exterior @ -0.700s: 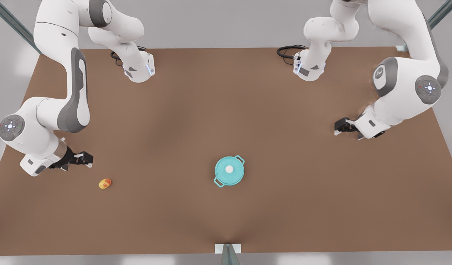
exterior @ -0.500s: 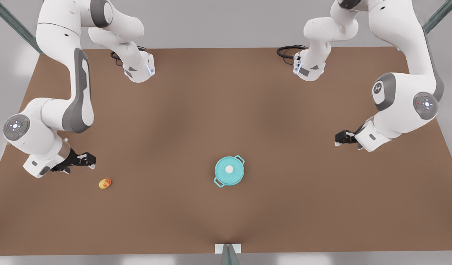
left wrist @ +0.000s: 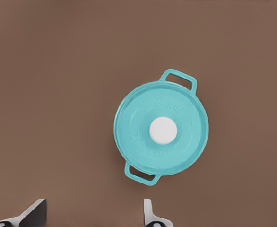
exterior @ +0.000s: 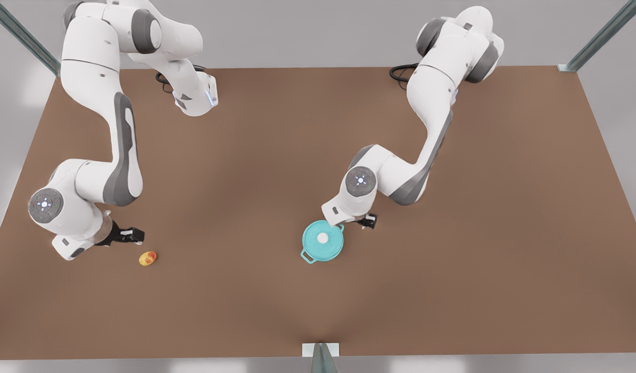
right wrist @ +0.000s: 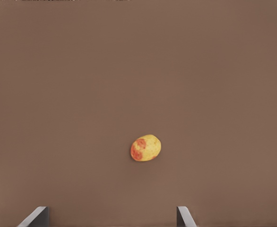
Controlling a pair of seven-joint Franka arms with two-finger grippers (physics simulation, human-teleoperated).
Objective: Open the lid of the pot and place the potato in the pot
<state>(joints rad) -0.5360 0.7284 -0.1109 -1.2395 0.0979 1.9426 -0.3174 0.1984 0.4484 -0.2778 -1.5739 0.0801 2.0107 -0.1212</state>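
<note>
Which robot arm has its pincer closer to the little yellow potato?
The right pincer, on the front view's left, open just beside the potato. The left pincer, also open, is far off by the pot with its lid on.

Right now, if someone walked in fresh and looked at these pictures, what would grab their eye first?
Probably the small round teal pot near the middle of the brown table, its flat teal lid with a white knob closed. The left gripper, fingers open, hovers beside the pot. Next, the tiny yellow potato with orange-red patches lies at the front view's left, with the open right gripper close above it.
</note>
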